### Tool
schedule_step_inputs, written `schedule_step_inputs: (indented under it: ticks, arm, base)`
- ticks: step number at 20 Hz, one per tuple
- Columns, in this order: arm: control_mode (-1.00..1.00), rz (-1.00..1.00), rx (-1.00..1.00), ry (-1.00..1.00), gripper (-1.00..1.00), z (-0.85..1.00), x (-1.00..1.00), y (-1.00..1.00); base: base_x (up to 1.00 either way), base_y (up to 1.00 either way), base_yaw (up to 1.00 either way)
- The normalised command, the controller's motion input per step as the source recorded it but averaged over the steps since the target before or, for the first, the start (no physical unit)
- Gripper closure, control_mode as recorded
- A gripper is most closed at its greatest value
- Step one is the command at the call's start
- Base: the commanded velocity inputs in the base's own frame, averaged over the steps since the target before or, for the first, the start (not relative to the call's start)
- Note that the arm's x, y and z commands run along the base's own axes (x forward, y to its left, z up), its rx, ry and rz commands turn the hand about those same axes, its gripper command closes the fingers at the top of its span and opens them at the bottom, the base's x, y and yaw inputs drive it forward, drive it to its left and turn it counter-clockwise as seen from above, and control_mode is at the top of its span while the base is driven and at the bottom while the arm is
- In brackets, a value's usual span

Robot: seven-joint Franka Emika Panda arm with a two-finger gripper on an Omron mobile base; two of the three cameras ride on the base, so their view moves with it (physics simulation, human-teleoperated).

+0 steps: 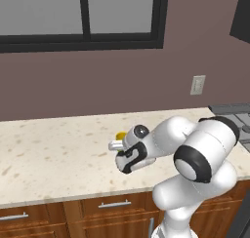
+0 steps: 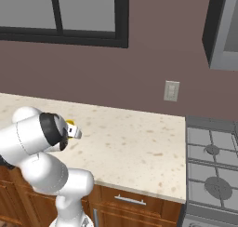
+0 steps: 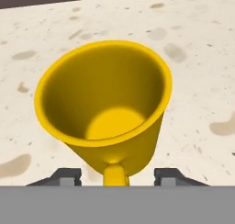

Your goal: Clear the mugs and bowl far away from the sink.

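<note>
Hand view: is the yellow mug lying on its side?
No. The yellow mug stands upright on the speckled counter, mouth open toward the camera and empty.

**Colours we see**

We see a bright yellow mug (image 3: 103, 106) — shaded darker inside — on a cream worktop (image 3: 197, 67) flecked with brown. The wall (image 1: 122, 76) is dull mauve, the window frame (image 1: 83, 39) black, the cabinets (image 1: 73, 215) reddish-brown wood.

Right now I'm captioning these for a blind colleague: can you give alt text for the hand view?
A bright yellow mug stands upright on a speckled beige counter, seen from above into its empty inside. Its handle points toward the camera, between the gripper's two parted dark fingertips.
</note>
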Motion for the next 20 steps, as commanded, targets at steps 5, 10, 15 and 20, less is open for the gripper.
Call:
schedule_step_inputs:
  ticks: [5, 10, 15, 20]
  arm:
    - [-1.0, 0.0, 0.0, 0.0, -1.0, 0.0, 0.0, 0.0]
    - [-1.0, -0.01, 0.03, -0.01, -1.0, 0.58, -0.45, -0.03]
    - [-1.0, 0.0, 0.03, 0.05, -1.0, 1.0, -0.48, -0.02]
    - [-1.0, 0.0, 0.0, 0.24, -1.0, 1.0, -0.13, -0.04]
  base:
    - [0.0, 0.0, 0.0]
    - [0.0, 0.0, 0.0]
    - [0.0, 0.0, 0.0]
    - [0.0, 0.0, 0.0]
